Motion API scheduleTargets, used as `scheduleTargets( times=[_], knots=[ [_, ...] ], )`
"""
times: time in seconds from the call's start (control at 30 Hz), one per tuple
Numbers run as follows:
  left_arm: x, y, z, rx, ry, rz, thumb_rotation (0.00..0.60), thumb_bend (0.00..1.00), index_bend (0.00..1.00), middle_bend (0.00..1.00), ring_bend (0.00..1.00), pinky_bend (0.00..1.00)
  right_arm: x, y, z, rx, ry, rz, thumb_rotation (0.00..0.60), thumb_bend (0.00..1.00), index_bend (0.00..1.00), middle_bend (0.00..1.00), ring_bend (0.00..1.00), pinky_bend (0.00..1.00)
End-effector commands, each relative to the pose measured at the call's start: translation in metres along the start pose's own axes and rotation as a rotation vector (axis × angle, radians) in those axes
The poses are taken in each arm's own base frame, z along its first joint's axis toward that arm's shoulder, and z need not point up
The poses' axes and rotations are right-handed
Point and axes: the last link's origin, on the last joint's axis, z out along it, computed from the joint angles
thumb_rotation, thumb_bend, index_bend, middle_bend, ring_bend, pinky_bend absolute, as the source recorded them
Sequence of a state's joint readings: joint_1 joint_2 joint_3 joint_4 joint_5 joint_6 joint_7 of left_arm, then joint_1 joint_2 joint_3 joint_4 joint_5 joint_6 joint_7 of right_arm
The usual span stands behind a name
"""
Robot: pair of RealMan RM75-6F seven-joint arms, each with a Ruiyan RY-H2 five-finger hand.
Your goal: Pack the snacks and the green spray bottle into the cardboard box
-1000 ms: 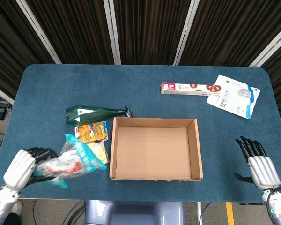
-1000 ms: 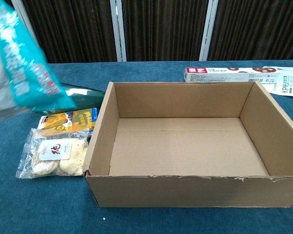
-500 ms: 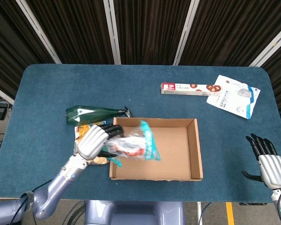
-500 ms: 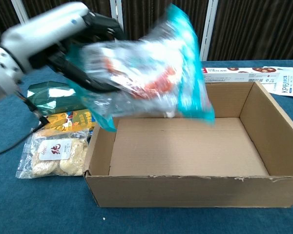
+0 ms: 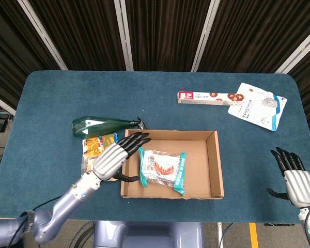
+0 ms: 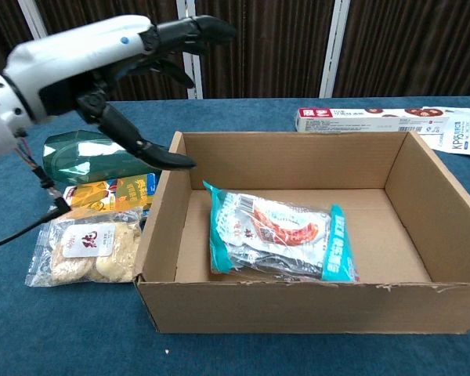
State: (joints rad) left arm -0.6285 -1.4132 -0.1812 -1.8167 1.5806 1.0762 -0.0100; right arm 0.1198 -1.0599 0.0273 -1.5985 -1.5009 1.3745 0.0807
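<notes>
Nearest the robot, the right hand (image 5: 297,183) hovers at the table's (image 5: 51,98) near right edge with fingers spread and nothing in it, while the left hand (image 5: 117,158) hangs over the left wall of the box (image 5: 215,165), fingers apart and empty. A teal snack pack (image 5: 163,169) lies flat on the box floor toward its left side; just outside the left wall sit a clear bag of biscuits (image 6: 84,253) and a yellow packet (image 6: 110,193), with the green bottle (image 5: 103,125) lying on its side just beyond them. Far right on the table, well apart from the box, a long snack carton (image 5: 211,97) touches a white pouch (image 5: 258,106).
</notes>
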Motion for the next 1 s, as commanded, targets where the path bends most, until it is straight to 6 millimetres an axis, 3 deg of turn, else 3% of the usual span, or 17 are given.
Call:
scheduleTargets(
  times=[0.03, 0.2, 0.33, 0.57, 1.0],
  knots=[
    [0.026, -0.019, -0.052, 0.081, 0.019, 0.034, 0.596, 0.0, 0.0, 0.0, 0.0, 0.18, 0.0, 0.001, 0.0, -0.002, 0.002, -0.004, 0.6, 0.0, 0.0, 0.0, 0.0, 0.0],
    [0.038, -0.059, -0.114, 0.247, -0.006, 0.136, 0.594, 0.0, 0.0, 0.0, 0.0, 0.18, -0.001, -0.001, 0.0, -0.001, 0.0, -0.008, 0.6, 0.0, 0.0, 0.0, 0.0, 0.0],
    [0.028, -0.091, -0.145, 0.372, -0.045, 0.193, 0.592, 0.0, 0.0, 0.0, 0.0, 0.17, -0.003, -0.004, 0.001, 0.003, -0.006, -0.021, 0.6, 0.0, 0.0, 0.0, 0.0, 0.0],
    [0.002, -0.118, -0.145, 0.428, -0.081, 0.206, 0.577, 0.0, 0.0, 0.0, 0.0, 0.12, -0.01, -0.011, 0.003, 0.011, -0.024, -0.036, 0.6, 0.0, 0.0, 0.0, 0.0, 0.0],
    [-0.041, -0.129, -0.11, 0.423, -0.179, 0.195, 0.574, 0.0, 0.0, 0.0, 0.0, 0.12, -0.01, -0.007, 0.009, -0.013, -0.038, -0.037, 0.6, 0.0, 0.0, 0.0, 0.0, 0.0]
  ],
)
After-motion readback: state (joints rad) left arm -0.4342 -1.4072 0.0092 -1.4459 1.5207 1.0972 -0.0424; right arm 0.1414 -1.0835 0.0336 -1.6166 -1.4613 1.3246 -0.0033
